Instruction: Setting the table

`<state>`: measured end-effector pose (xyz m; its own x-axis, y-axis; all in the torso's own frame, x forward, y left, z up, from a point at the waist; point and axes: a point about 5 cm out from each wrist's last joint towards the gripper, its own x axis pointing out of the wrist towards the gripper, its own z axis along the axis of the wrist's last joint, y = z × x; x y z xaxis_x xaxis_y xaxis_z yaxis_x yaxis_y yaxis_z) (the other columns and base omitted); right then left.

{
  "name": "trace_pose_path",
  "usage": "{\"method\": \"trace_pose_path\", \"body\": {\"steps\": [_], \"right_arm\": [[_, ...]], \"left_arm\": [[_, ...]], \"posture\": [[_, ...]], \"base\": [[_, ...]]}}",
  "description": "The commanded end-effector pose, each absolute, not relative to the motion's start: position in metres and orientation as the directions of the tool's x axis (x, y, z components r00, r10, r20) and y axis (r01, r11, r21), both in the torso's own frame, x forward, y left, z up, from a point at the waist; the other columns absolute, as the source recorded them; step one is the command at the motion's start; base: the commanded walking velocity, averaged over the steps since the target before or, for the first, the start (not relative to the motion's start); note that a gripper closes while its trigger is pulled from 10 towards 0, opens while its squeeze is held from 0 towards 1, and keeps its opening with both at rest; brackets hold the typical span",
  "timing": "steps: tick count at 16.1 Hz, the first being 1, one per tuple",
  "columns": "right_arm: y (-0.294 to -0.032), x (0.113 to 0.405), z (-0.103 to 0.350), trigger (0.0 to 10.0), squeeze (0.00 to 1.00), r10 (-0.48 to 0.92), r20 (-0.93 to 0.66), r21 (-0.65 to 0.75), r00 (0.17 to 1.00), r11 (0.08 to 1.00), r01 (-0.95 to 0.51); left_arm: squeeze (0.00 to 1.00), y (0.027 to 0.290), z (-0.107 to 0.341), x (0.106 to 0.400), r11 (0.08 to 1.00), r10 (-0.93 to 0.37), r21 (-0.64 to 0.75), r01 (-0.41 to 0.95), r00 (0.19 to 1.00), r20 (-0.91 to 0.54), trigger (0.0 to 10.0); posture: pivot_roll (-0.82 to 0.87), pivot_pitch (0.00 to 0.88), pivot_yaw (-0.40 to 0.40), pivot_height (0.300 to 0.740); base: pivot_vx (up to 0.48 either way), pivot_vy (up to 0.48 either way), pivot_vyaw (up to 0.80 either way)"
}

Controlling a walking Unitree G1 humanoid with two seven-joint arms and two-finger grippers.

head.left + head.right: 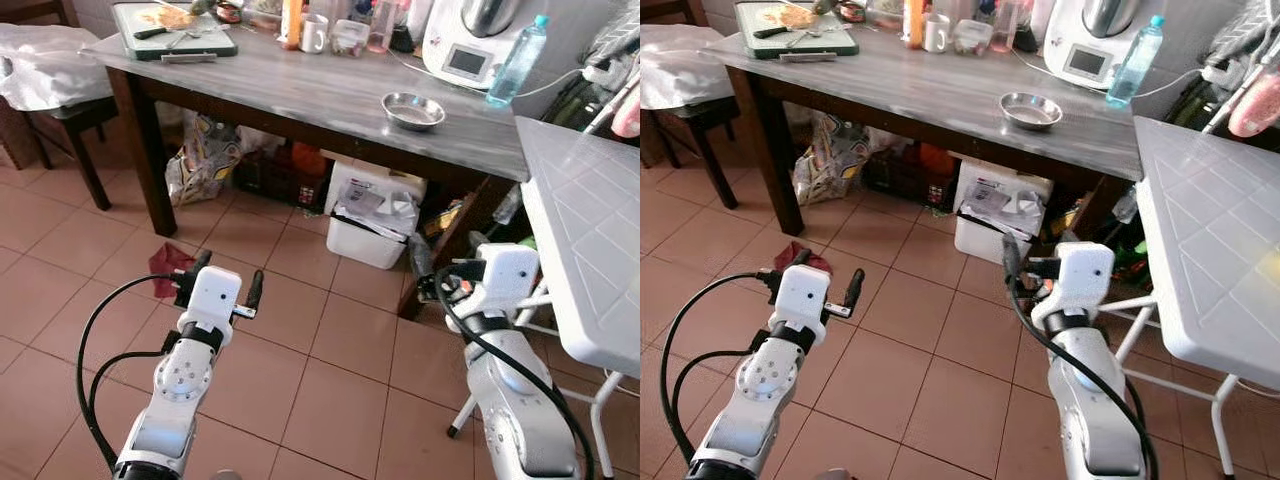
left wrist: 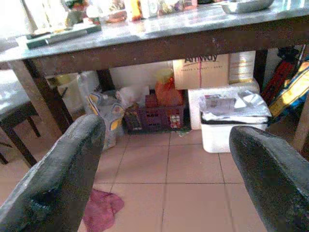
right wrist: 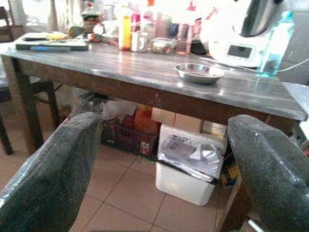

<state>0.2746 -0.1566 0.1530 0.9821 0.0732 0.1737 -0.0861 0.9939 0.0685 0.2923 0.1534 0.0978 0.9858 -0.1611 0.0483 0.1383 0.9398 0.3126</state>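
Left end effector (image 1: 224,282) and right end effector (image 1: 1032,266) both spread apart, empty, steel bowl (image 1: 413,110) on counter (image 1: 300,90) well ahead.

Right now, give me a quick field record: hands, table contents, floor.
left hand: open, empty, held above the floor tiles
right hand: open, empty, raised short of the table
wooden table: metal bowl near the front edge, water bottle beside the white appliance, white mug, cutting board with a knife on the far left
under table: white bin, bags
floor: red cloth
right side: white folding table
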Motion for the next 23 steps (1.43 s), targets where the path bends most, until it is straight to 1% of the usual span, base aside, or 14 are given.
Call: {"method": "trace_pose_path", "body": {"steps": [1,2,5,7,8,10,11,13,14,16,20,21,23], "right_arm": [[-0.169,0.271,0.148,10.0,0.00,0.008,0.163,0.063,0.987,0.998,-0.019],[-0.171,0.270,0.148,10.0,0.00,-0.005,0.167,0.060,0.986,0.998,-0.006],[-0.176,0.256,0.147,10.0,0.00,-0.106,0.197,0.055,0.975,0.994,0.097],[-0.178,0.250,0.147,10.0,0.00,-0.144,0.205,0.059,0.968,0.989,0.134],[-0.179,0.248,0.147,10.0,0.00,-0.159,0.208,0.059,0.965,0.987,0.150],[-0.184,0.244,0.146,10.0,0.00,-0.184,0.207,0.056,0.961,0.983,0.176],[-0.187,0.241,0.146,10.0,0.00,-0.195,0.205,0.052,0.959,0.981,0.189],[-0.189,0.237,0.147,10.0,0.00,-0.202,0.199,0.035,0.959,0.979,0.199],[-0.193,0.234,0.146,10.0,0.00,-0.212,0.190,0.021,0.959,0.977,0.212],[-0.194,0.233,0.146,10.0,0.00,-0.218,0.183,0.015,0.959,0.975,0.220],[-0.197,0.220,0.142,10.0,0.00,-0.258,0.166,0.014,0.952,0.966,0.260],[-0.198,0.213,0.140,10.0,0.00,-0.276,0.158,0.011,0.948,0.961,0.277],[-0.198,0.204,0.138,10.0,0.00,-0.303,0.142,0.014,0.942,0.953,0.304]], "left_arm": [[0.00,0.148,0.103,0.298,0.930,-0.199,0.326,0.168,0.978,0.064,10.0],[0.00,0.148,0.104,0.299,0.927,-0.206,0.331,0.174,0.976,0.065,10.0],[0.00,0.137,0.113,0.315,0.901,-0.285,0.362,0.240,0.956,0.073,10.0],[0.00,0.128,0.117,0.321,0.885,-0.326,0.374,0.275,0.942,0.079,10.0],[0.00,0.124,0.119,0.323,0.879,-0.346,0.374,0.294,0.935,0.080,10.0],[0.00,0.116,0.120,0.326,0.875,-0.368,0.368,0.316,0.926,0.081,10.0],[0.00,0.112,0.119,0.326,0.872,-0.381,0.362,0.329,0.921,0.080,10.0],[0.00,0.105,0.114,0.326,0.871,-0.398,0.344,0.352,0.915,0.070,10.0],[0.00,0.096,0.108,0.324,0.863,-0.419,0.341,0.373,0.905,0.070,10.0],[0.00,0.093,0.107,0.324,0.857,-0.430,0.345,0.382,0.900,0.073,10.0],[0.00,0.080,0.104,0.323,0.838,-0.484,0.319,0.443,0.873,0.061,10.0],[0.00,0.076,0.105,0.321,0.828,-0.506,0.317,0.462,0.860,0.069,10.0],[0.00,0.082,0.101,0.319,0.840,-0.490,0.304,0.450,0.870,0.065,10.0]], "posture": [[0.26,0.061,-0.115,0.714],[0.26,0.061,-0.115,0.714],[0.19,0.051,-0.017,0.714],[0.16,0.049,0.013,0.714],[0.13,0.048,0.040,0.714],[0.10,0.049,0.047,0.714],[0.08,0.051,0.038,0.714],[0.04,0.049,-0.002,0.714],[0.00,0.039,-0.039,0.714],[0.00,0.037,-0.041,0.714],[-0.06,0.067,0.017,0.714],[-0.07,0.077,0.029,0.714],[-0.10,0.085,0.050,0.714]], "base": [[0.000,0.000,0.00],[0.000,0.000,0.00],[0.000,0.000,0.00],[0.000,0.000,0.00],[0.000,0.000,0.00],[0.000,0.000,0.00],[0.000,0.000,0.00],[0.000,0.000,0.00],[0.000,0.000,0.00],[0.000,0.000,0.00],[0.000,0.000,0.00],[0.000,0.000,0.00],[0.000,0.000,0.00]]}}
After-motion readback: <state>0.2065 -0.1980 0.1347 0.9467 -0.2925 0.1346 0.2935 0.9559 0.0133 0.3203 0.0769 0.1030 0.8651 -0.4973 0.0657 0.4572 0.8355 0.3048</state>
